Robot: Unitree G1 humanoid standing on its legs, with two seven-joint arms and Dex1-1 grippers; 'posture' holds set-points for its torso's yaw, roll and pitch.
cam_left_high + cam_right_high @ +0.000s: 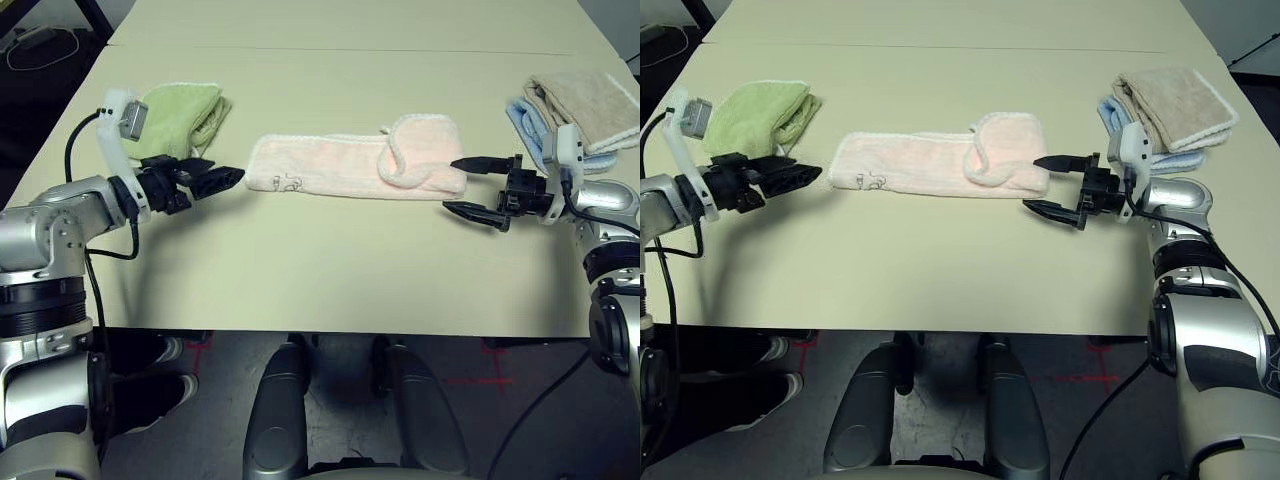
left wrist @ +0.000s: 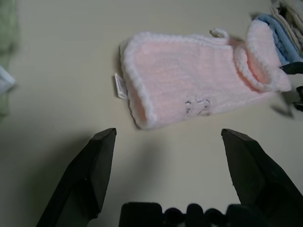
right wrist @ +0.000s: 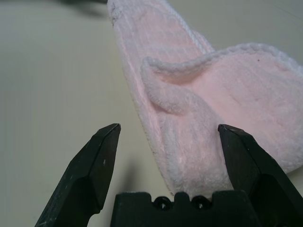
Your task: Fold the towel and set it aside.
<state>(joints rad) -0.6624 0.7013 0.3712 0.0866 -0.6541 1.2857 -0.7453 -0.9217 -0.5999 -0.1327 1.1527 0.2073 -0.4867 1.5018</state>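
Towel, pale pink fluffy terry with whitish stitched edging, lies mid-table as a long folded strip; landmark for everything else. Its right end is curled back in a loose flap, small dark embroidered mark near its left end on the near edge, white tag sticking out at that end in the left wrist view.

Right gripper, two black fingers spread wide, empty, just beside the towel's right end, one finger on each side of that end's corner, not clamping. Left gripper, fingers also wide apart, empty, just off the towel's left end, not touching.

Beyond the towel's left end: green folded towel. Beyond its right end: beige folded towel stacked on light blue folded towel. Cream table underneath.

Step judged: strip fold done, ends not yet brought together.

Risks: loose curled flap may get pinched alone, so only one layer lifts and the fold opens; fluffy pile may slip from narrow fingertips; a set-aside swing could knock either neighbouring stack.
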